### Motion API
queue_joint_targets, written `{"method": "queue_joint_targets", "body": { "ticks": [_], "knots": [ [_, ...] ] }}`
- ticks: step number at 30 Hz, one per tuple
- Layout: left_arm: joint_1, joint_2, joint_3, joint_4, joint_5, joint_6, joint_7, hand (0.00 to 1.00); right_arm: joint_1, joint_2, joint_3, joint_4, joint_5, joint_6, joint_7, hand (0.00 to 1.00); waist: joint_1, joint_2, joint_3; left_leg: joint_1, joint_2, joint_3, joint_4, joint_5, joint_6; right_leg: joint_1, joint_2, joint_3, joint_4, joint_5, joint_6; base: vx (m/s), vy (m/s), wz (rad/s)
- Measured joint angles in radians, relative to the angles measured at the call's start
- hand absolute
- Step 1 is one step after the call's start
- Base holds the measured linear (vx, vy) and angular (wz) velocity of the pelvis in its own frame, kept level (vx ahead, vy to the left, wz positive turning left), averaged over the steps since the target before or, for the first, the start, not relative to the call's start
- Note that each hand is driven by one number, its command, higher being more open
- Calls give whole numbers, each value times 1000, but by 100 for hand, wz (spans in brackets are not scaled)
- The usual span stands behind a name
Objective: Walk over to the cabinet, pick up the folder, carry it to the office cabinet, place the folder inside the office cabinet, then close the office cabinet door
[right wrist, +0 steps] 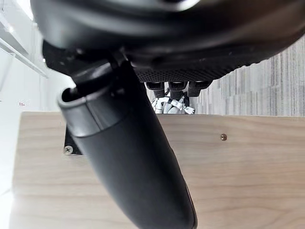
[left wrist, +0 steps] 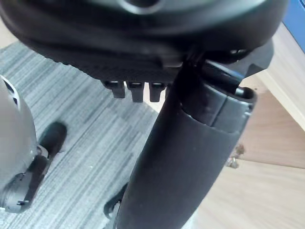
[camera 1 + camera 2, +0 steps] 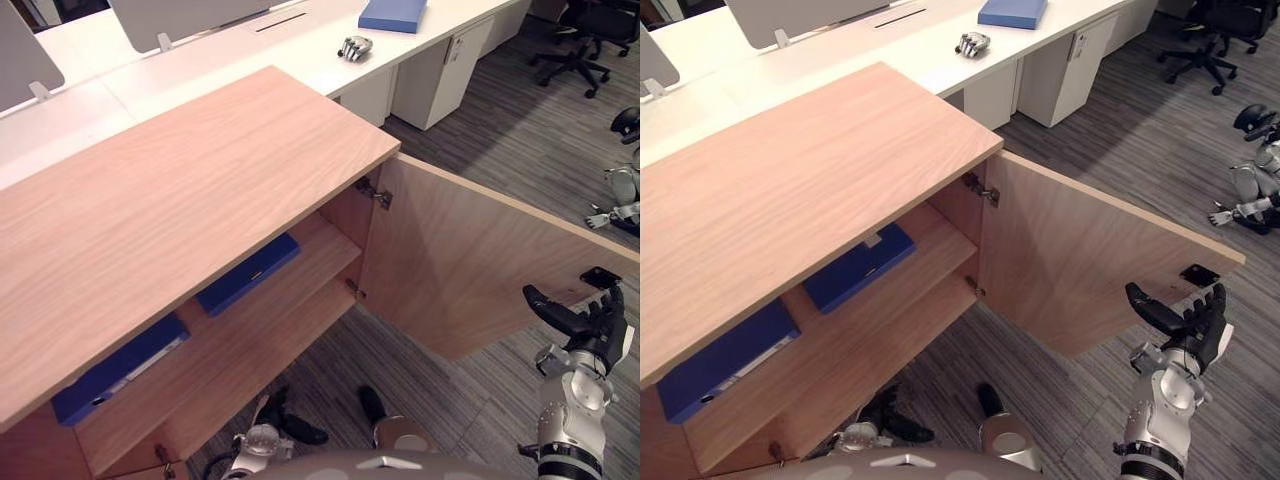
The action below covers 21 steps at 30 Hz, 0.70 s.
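Both head views look steeply down from slightly offset positions on the open office cabinet (image 3: 200, 190), its door (image 3: 470, 260) and the floor (image 3: 480, 130); the right wrist view faces that door very close past the right hand (image 1: 128, 157), the left wrist view the floor past the left hand (image 2: 190, 152).

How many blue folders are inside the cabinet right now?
2, both on the shelf: left folder, and right folder nearer the door. The top may hide others.
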Motion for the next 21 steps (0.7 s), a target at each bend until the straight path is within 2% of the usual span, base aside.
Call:
{"method": "queue_joint_targets", "body": {
  "ticks": [5,10,17,21],
  "knots": [
    [10,21,-5,9,0,-1,-1,100,-3,-18,5,15,15,0,16,100,-3,5,0,-7,-3,-10,-4,2,3,0,-5,-7,-9,2,3,27,-21,5],
    [9,30,-32,9,2,-7,-3,100,-6,-40,63,30,14,0,32,100,-12,5,1,-7,-4,-48,-6,1,6,1,-4,-10,-9,3,3,28,-30,1],
    [-4,40,-40,9,3,-8,-12,100,-6,-42,109,28,13,0,44,100,-33,3,7,-7,-4,-56,-5,1,6,3,-2,-9,-16,8,3,2,-9,0],
    [-17,56,-45,9,21,-8,-12,100,2,-33,131,-8,12,0,55,100,-41,0,30,-2,-2,-56,1,0,7,19,-2,-1,-45,27,2,0,-26,-6]
  ]
}}
